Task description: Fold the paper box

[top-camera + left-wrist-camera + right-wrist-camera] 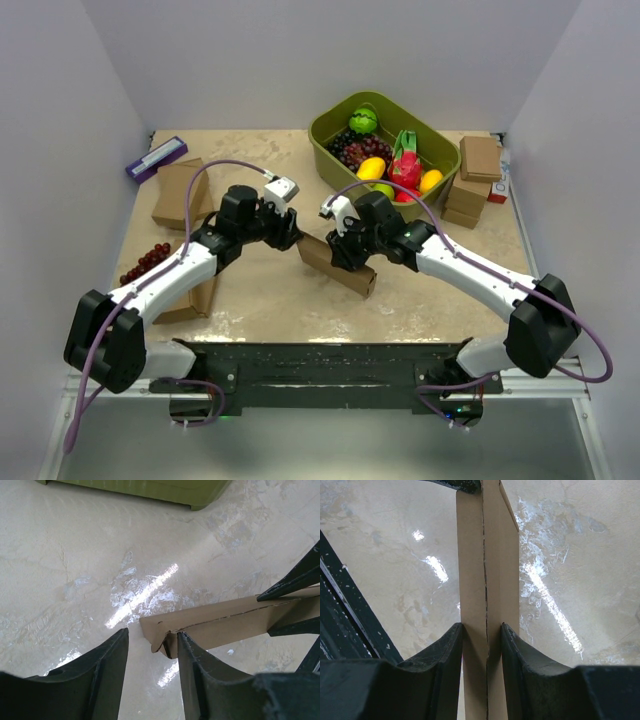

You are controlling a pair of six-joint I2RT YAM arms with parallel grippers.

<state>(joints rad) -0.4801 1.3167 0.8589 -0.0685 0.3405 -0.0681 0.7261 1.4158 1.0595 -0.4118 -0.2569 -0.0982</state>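
Right pincer clamped on paper box, fingers pressing both faces of folded strip. Left pincer apart: box's end corner sits between fingers, touching one, clear of other. Box at centre of beige worktop, between both arms. Green fruit tub behind.

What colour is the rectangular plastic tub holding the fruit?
The plastic tub is olive green, clearest in the top external view.

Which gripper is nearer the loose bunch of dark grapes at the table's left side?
Left. The left gripper sits at the paper box's left end, right of the grapes; the right gripper clamps the box farther right.
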